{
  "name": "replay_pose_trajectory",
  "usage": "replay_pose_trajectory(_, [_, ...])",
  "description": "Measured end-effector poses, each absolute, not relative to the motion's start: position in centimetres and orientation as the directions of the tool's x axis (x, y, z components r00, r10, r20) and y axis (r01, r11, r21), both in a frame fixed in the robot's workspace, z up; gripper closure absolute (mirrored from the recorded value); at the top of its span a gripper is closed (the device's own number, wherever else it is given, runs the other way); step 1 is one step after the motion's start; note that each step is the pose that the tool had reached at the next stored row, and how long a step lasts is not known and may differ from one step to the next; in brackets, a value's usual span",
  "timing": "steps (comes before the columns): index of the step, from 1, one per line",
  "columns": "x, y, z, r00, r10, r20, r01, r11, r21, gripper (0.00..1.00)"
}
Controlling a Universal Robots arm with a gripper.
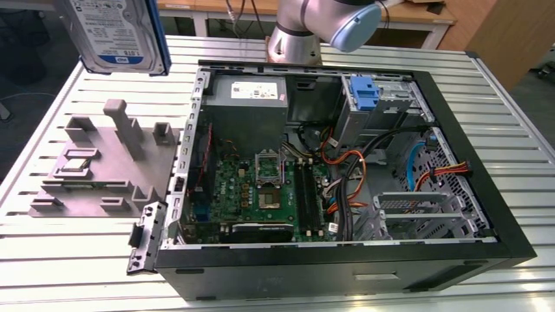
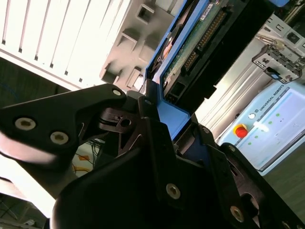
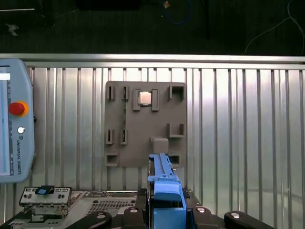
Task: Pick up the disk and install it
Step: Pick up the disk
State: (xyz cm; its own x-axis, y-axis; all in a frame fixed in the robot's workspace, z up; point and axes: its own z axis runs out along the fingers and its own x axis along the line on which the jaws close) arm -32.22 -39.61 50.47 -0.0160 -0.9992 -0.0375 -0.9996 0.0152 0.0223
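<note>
Blue-framed disk [image 1: 121, 32] is clamped edge-on in the claw [image 3: 165, 211], held well above the grey fixture [image 3: 145, 124] beneath, presumably for clearance.

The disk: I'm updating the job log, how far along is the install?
Pickup looks done: the disk is in the air, clear of the grey fixture. In hand: the gripper is shut on it. Left: it is not yet inside the open computer case.

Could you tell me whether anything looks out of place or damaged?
Nothing looks damaged. The silver-grey hard drive in its blue carrier is clamped in the gripper above the grey fixture plate, outside the open black computer case.
</note>
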Motion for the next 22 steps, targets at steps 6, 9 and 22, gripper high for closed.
replay_pose_trajectory(6, [-31.7, -40.7, 50.3, -0.016, -0.999, -0.037, -1.000, 0.015, 0.022, 0.63])
replay_pose_trajectory(9, [-30.7, -40.8, 50.3, -0.016, -0.999, -0.037, -1.000, 0.015, 0.023, 0.63])
replay_pose_trajectory(22, [-29.7, -40.8, 50.2, -0.016, -0.999, -0.037, -1.000, 0.015, 0.022, 0.63])
